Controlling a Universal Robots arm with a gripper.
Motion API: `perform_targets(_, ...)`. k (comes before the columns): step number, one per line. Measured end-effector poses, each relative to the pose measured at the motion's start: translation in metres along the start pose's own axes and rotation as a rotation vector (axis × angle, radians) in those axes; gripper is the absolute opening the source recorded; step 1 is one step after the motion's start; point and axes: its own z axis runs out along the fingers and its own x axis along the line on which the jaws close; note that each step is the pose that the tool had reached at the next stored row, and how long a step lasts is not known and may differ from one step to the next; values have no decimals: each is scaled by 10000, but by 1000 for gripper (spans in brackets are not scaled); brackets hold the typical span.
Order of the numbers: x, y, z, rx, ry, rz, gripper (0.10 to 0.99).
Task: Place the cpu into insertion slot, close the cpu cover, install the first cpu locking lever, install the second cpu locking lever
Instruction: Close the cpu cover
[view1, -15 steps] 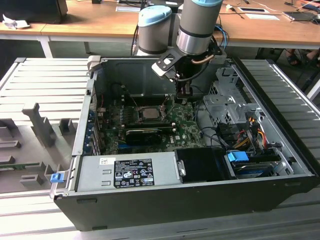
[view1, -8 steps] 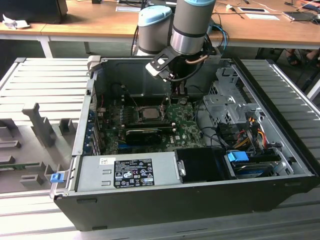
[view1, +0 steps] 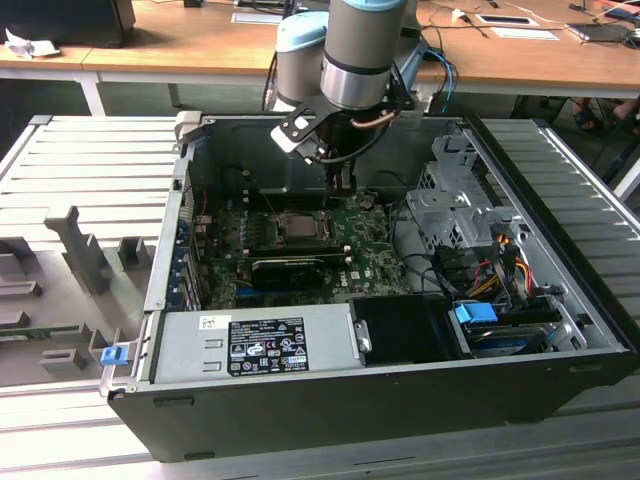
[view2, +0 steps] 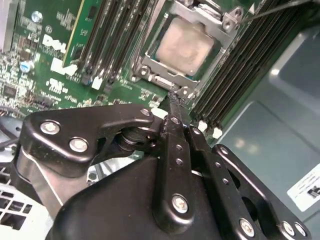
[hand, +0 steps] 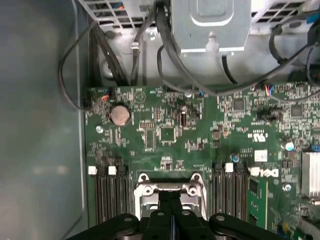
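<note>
The black two-finger gripper (view2: 175, 100) hangs at one corner of the small square black insertion slot (view1: 300, 227) on the green circuit board (hand: 165, 132). From the fingertips, the slot lies just toward the exterior view's left and slightly nearer. The flat, dull-metal cpu (view2: 185, 42) sits in the slot, with the thin silver cpu cover (view2: 148, 64) lying flat around it. The gripper's fingers are pressed together with nothing visible between them, and the tips are at the frame's edge.

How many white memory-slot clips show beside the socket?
4. On one side of the socket: one clip and its neighbour. On the other side: one clip and its neighbour. The gripper covers the slots' other ends, so more may be hidden.
</note>
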Motion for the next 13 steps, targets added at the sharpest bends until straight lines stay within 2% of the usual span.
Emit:
perform_targets(2, -5, -74, 31, -7, -1, -8, 106)
perform_targets(8, -15, -120, 159, 15, -7, -383, 106)
perform_targets(13, -20, -260, 178, -45, -10, -393, 106)
